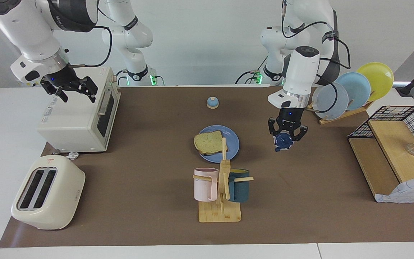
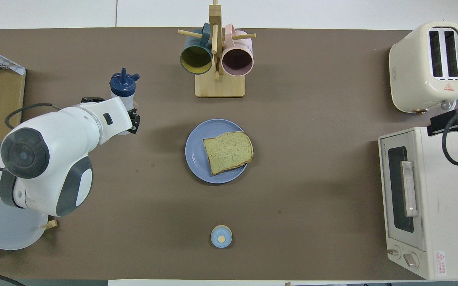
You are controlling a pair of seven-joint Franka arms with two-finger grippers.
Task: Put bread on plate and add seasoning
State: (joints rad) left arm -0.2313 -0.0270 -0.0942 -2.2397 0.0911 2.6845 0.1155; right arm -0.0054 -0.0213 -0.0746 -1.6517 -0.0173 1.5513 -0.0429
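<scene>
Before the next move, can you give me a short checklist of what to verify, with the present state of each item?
1. Slice of toast lies on round medium-blue plate: ok.
2. Left end effector is shut on the white seasoning bottle with navy cap: ok.
3. Bottle is over the toast: not ok, it is over bare mat toward the left arm's end.
4. Cap is open: cannot tell.
5. Right end effector waits open over the white toaster oven: ok.
</scene>
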